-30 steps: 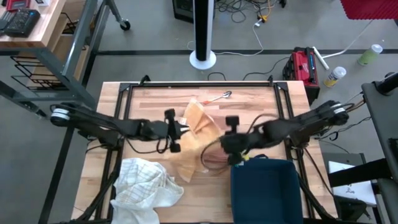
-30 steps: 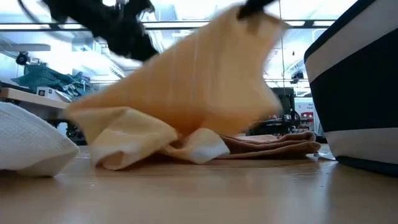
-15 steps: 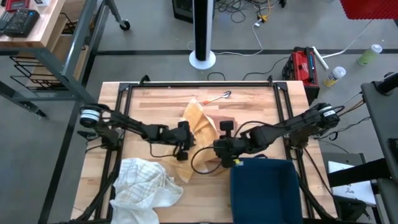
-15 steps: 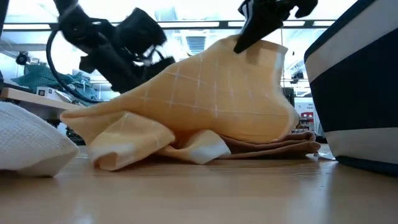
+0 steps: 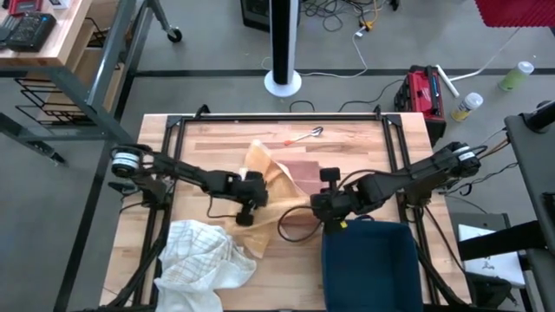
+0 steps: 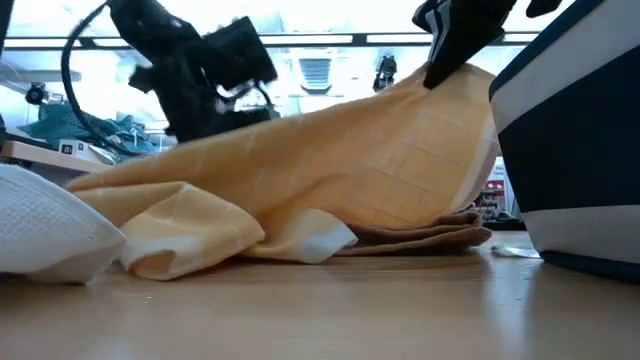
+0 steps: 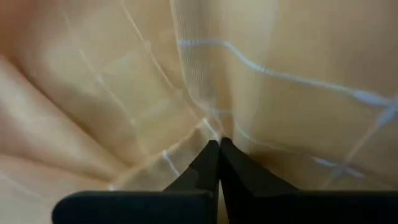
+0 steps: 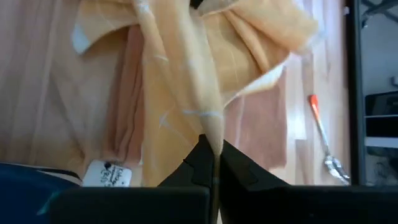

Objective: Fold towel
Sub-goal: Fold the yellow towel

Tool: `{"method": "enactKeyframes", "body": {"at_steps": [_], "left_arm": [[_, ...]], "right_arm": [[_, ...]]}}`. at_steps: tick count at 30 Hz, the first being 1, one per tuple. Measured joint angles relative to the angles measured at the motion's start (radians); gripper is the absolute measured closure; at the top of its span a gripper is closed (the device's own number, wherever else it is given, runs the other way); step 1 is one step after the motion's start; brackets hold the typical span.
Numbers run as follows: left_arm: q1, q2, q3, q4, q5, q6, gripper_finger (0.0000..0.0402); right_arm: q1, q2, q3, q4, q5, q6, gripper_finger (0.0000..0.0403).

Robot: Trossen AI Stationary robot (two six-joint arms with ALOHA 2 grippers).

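The yellow towel point(image 5: 264, 169) with thin pale lines lies in the middle of the wooden counter point(image 5: 347, 139), partly lifted from it. Both arms hold it. The left claw point(image 5: 251, 191) is closed on the towel at its left side; in the left wrist view the two dark fingers point(image 7: 211, 165) meet together with the yellow cloth pinched between them. The right claw point(image 5: 323, 204) is also closed on the towel, at its right edge, and in the right wrist view its fingers point(image 8: 208, 155) press a narrow fold of the cloth.

In the low view the towel point(image 6: 330, 170) hangs like a slope: high at the right, under the right claw point(image 6: 450, 50), and lower to the left, where the left claw point(image 6: 215, 85) is. The bottom part of the towel rests on the counter in loose folds.

Under the yellow towel lies a folded brown cloth point(image 5: 303, 169), flat on the counter. Near the left corner there is a white crumpled cloth point(image 5: 204, 256). Near the right side stands a dark blue bin point(image 5: 373, 264), just beside the right claw. At the far side of the counter lies a small tool with an orange handle point(image 5: 303, 134), well apart from the towel.
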Motion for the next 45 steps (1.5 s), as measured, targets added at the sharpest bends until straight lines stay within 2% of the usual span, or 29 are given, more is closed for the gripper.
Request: {"method": "enactKeyframes", "body": {"at_steps": [13, 16, 18, 19, 23, 24, 29, 33, 36, 39, 42, 45], "left_arm": [[-0.060, -0.555, -0.204, 0.068, -0.254, -0.077, 0.0401], [-0.093, -0.667, -0.248, 0.076, -0.269, -0.087, 0.0401], [-0.119, -0.724, -0.265, 0.089, -0.287, -0.088, 0.0401], [-0.134, -0.751, -0.273, 0.091, -0.325, -0.085, 0.0401], [-0.219, -0.814, -0.281, 0.240, -0.642, 0.037, 0.0401], [-0.239, -0.819, -0.281, 0.287, -0.704, 0.091, 0.0401], [-0.267, -0.805, -0.218, 0.415, -0.860, 0.330, 0.0401], [-0.261, -0.752, -0.139, 0.439, -1.043, 0.572, 0.0401], [-0.246, -0.703, -0.056, 0.506, -1.121, 0.769, 0.0401], [-0.213, -0.653, 0.053, 0.572, -1.131, 0.933, 0.0401], [-0.179, -0.610, 0.174, 0.583, -1.131, 1.020, 0.0401], [-0.176, -0.594, 0.258, 0.527, -1.135, 0.971, 0.0401]], "right_arm": [[0.002, 0.010, -0.003, 0.032, 0.014, -0.001, 0.0403], [0.002, 0.020, -0.003, 0.049, 0.026, 0.001, 0.0403], [0.003, 0.026, -0.005, 0.043, 0.094, 0.017, 0.0403], [0.003, 0.030, -0.005, 0.047, 0.166, 0.027, 0.0403], [0.003, 0.027, 0.001, 0.000, 0.475, 0.043, 0.0403], [0.004, 0.019, 0.012, -0.004, 0.520, 0.044, 0.0403], [-0.009, -0.012, 0.104, -0.075, 0.665, 0.062, 0.0403], [-0.011, -0.023, 0.199, -0.096, 0.882, 0.002, 0.0403], [-0.013, -0.030, 0.275, -0.088, 1.025, -0.077, 0.0403], [-0.025, -0.031, 0.352, -0.092, 1.117, -0.150, 0.0403], [-0.031, -0.034, 0.428, -0.088, 1.119, -0.196, 0.0403], [-0.022, -0.041, 0.475, -0.097, 0.997, -0.181, 0.0403]]}}
